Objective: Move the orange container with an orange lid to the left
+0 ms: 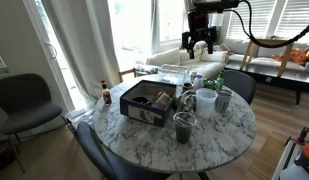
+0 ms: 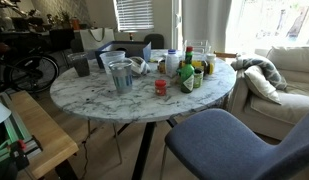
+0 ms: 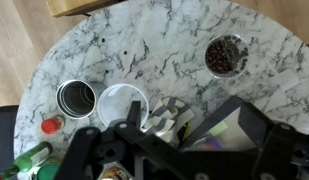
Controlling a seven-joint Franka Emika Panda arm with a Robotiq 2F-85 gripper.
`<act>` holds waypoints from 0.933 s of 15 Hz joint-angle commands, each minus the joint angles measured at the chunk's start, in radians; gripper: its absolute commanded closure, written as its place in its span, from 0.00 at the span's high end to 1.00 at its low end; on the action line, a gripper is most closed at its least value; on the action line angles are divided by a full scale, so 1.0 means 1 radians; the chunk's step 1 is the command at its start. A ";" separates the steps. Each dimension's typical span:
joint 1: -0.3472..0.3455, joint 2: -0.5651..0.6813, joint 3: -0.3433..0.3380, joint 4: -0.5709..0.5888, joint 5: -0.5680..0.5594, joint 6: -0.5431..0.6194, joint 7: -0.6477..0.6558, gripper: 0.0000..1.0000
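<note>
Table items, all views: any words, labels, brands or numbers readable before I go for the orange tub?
No text can be read in any view.
Labels on the bottles: only colour patches, too blurred to read.
Orange container: too small to tell if it carries print.
Dark box: no legible marking.

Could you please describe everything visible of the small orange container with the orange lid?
It is a tiny, squat, round orange-red tub with a matching lid on, seemingly plastic. It stands upright on the marble table, near its edge, in front of a cluster of bottles. In the wrist view it sits beside a grey cup. Nothing grips it.
</note>
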 commanded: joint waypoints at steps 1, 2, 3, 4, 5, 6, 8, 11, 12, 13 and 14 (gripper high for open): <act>-0.046 -0.018 -0.081 -0.083 0.033 0.088 0.023 1.00; -0.060 -0.022 -0.105 -0.106 0.042 0.108 0.022 1.00; -0.081 -0.023 -0.128 -0.137 0.044 0.140 0.042 1.00; -0.098 -0.023 -0.149 -0.162 0.051 0.166 0.052 1.00; -0.119 -0.023 -0.174 -0.197 0.053 0.209 0.057 1.00; -0.139 -0.021 -0.196 -0.227 0.060 0.245 0.062 1.00; -0.178 -0.017 -0.240 -0.296 0.077 0.335 0.064 1.00; -0.239 0.000 -0.301 -0.387 0.097 0.457 0.080 1.00; -0.260 0.004 -0.321 -0.410 0.104 0.494 0.083 1.00; -0.278 0.011 -0.340 -0.427 0.119 0.523 0.084 1.00; -0.296 0.020 -0.357 -0.439 0.129 0.555 0.091 1.00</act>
